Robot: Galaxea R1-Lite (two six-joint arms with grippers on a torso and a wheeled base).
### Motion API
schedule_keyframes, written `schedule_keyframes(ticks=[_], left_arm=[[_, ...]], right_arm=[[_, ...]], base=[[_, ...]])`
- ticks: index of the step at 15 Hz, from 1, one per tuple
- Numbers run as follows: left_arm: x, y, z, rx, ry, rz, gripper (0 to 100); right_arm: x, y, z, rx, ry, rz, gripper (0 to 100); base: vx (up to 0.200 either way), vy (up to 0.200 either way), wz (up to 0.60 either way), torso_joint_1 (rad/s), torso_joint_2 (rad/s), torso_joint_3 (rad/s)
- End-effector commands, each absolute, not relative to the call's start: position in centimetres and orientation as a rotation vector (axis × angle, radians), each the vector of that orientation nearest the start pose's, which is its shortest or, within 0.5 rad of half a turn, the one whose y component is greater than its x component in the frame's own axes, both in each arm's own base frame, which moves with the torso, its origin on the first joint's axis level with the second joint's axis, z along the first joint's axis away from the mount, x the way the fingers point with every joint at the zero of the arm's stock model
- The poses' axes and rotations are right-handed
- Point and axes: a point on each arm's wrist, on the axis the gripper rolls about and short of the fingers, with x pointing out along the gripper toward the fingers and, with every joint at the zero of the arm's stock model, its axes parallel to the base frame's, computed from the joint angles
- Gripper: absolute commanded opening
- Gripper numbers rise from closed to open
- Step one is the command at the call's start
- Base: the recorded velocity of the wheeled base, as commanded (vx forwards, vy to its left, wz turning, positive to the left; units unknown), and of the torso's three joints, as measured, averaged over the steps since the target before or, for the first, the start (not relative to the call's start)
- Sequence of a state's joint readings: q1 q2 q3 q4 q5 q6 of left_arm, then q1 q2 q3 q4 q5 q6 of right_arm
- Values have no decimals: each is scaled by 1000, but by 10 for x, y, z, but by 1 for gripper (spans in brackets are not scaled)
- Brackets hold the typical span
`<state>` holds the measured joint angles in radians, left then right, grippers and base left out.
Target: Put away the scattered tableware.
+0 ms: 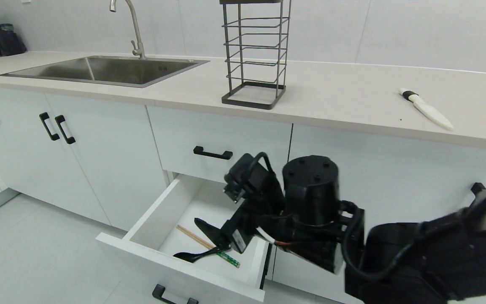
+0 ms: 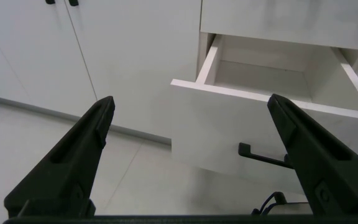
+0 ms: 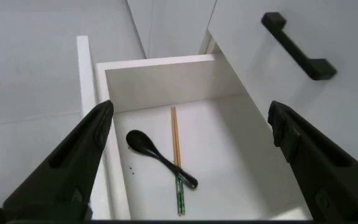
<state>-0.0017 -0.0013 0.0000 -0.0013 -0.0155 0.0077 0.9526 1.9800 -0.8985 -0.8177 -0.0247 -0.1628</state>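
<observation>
Kitchen table (image 1: 331, 97) has the knife (image 1: 426, 109) lying flat, well apart from your right fingers (image 3: 73, 162), spread wide over the spoon (image 3: 157, 155) and chopsticks (image 3: 174, 140) in the drawer (image 1: 150, 211); looks light, stiff, slick, so I'd pinch near its black band.

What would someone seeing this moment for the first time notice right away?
The pulled-out drawer below the counter, holding a black spoon that crosses a pair of chopsticks, with the right gripper poised above it, jaws apart. Next, a white knife lying on the counter's right side.
</observation>
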Motion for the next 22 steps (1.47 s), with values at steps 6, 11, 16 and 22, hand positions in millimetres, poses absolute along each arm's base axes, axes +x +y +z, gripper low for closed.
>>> schedule_keyframes(ticks=[6, 11, 16, 22], left_arm=[[-23, 0, 76, 8, -2, -17, 100], [-23, 0, 76, 8, -2, -17, 100], [-23, 0, 76, 8, -2, -17, 100], [-23, 0, 76, 8, -2, -17, 100]], right_arm=[[99, 129, 177, -194, 21, 901, 100], [62, 62, 191, -114, -144, 752, 100], [7, 4, 148, -29, -193, 529, 100], [-30, -9, 159, 2, -325, 292, 100]], base=[[0, 0, 0, 0, 0, 0], [0, 0, 0, 0, 0, 0], [0, 0, 0, 0, 0, 0], [0, 0, 0, 0, 0, 0]])
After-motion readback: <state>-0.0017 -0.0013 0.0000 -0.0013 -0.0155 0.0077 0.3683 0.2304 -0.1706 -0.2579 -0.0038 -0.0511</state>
